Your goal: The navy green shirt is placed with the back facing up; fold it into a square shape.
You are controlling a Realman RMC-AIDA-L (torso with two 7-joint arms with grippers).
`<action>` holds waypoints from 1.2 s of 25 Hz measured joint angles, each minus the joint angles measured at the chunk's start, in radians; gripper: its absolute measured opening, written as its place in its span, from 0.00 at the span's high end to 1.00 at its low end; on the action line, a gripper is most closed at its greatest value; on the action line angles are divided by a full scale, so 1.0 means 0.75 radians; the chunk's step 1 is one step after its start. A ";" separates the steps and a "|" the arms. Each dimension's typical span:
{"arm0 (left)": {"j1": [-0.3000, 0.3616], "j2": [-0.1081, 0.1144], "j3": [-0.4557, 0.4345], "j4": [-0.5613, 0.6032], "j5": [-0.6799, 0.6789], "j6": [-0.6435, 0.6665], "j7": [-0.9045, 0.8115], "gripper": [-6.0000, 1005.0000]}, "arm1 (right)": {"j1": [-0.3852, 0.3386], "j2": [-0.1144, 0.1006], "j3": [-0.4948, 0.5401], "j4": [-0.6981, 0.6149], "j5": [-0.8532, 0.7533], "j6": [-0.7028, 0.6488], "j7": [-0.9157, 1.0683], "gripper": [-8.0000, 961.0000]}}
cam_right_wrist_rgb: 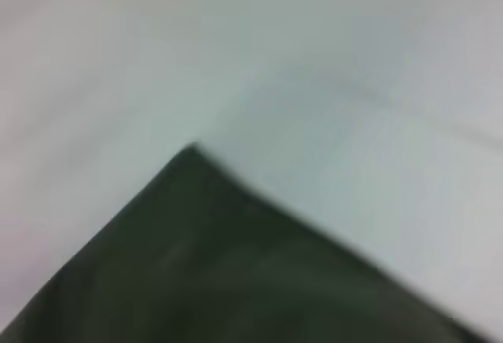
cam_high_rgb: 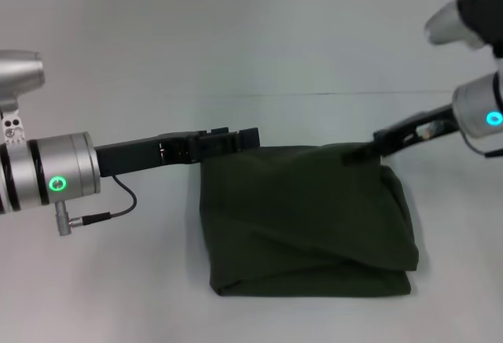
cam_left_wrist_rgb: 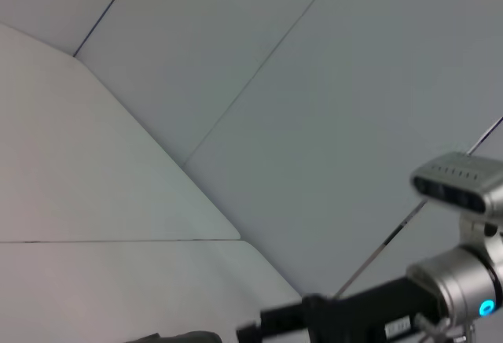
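Note:
The navy green shirt (cam_high_rgb: 306,221) lies folded into a rough dark rectangle in the middle of the white table, with a doubled layer along its near edge. My left gripper (cam_high_rgb: 240,138) reaches in level over the shirt's far left corner, well above the far edge. From the right, my right gripper (cam_high_rgb: 371,150) comes down onto the far right corner, with its tips open. The right wrist view shows one blurred corner of the shirt (cam_right_wrist_rgb: 236,272) close up. In the left wrist view the right gripper (cam_left_wrist_rgb: 251,330) appears.
The white table (cam_high_rgb: 94,280) extends on all sides of the shirt. A thin seam line (cam_high_rgb: 236,94) runs across it behind the shirt. A cable (cam_high_rgb: 118,193) loops under my left wrist.

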 joint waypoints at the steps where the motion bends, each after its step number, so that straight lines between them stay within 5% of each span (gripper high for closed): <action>1: 0.000 0.000 0.000 0.000 0.000 0.000 -0.001 0.05 | -0.003 0.001 0.021 -0.005 0.001 0.020 -0.008 0.02; 13: -0.001 0.000 0.000 -0.004 -0.017 0.012 -0.005 0.05 | 0.053 0.051 -0.137 0.208 -0.013 0.303 -0.046 0.02; 22: -0.001 0.000 0.000 -0.005 -0.024 0.014 -0.005 0.06 | 0.040 0.033 -0.160 0.238 -0.013 0.277 0.007 0.02; 30: 0.010 0.003 0.006 0.024 -0.019 0.064 0.034 0.06 | -0.162 0.047 0.013 -0.200 0.225 0.067 -0.150 0.02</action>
